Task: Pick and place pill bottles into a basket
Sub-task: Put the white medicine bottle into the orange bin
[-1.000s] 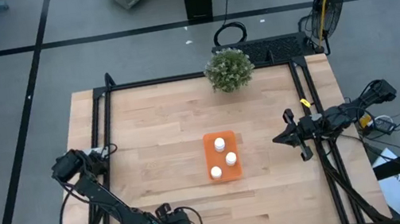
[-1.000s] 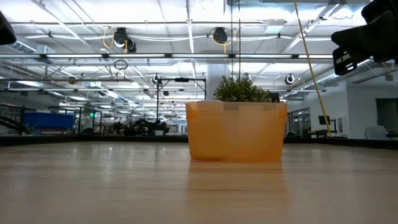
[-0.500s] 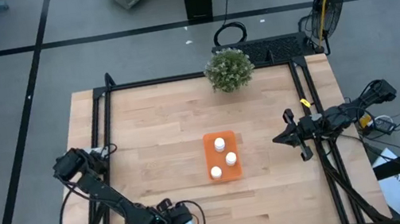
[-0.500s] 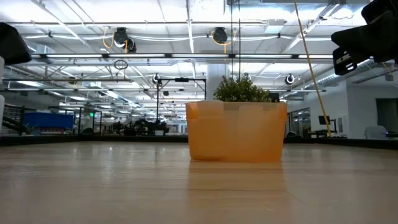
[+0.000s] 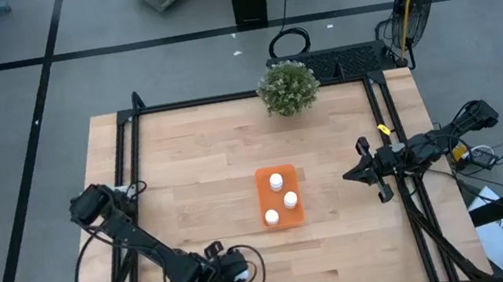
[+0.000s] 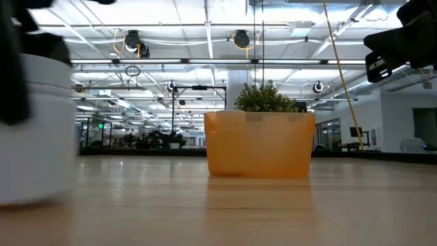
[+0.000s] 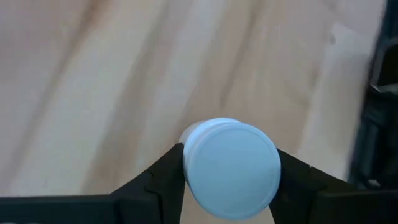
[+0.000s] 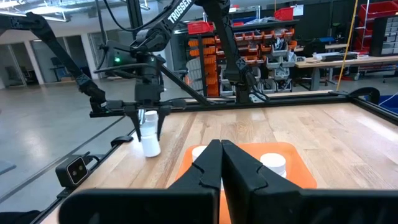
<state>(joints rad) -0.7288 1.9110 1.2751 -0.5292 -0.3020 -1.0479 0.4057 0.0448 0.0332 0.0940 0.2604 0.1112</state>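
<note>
The orange tray [image 5: 279,197] lies at the table's middle with three white pill bottles [image 5: 290,199] standing in it; it also shows in the low view [image 6: 259,145] and the right wrist view [image 8: 292,163]. My left gripper [image 5: 233,274] is near the table's near edge, left of the tray, shut on another white pill bottle [image 7: 230,168], which also shows in the low view [image 6: 37,130]. My right gripper [image 5: 350,175] is shut and empty, above the table right of the tray. My left gripper pinches the bottle's upper sides [image 8: 149,124] between its two fingers [image 7: 166,171]. The fingers come from above, pointing down. The bottle stands upright, cap up [image 7: 231,163]. Its lower end [image 8: 151,152] is close to the table; whether it touches I cannot tell.
A round green potted plant [image 5: 288,87] stands at the table's far edge, behind the tray. Black frame rails [image 5: 129,160] run along the table's left, right and far sides. Bare wood lies between the held bottle and the tray.
My left gripper has gone toward the table's right edge and a little toward the far edge, nearer the tray, with the bottle still upright between its fingers. In the low view the bottle has come in from the left.
</note>
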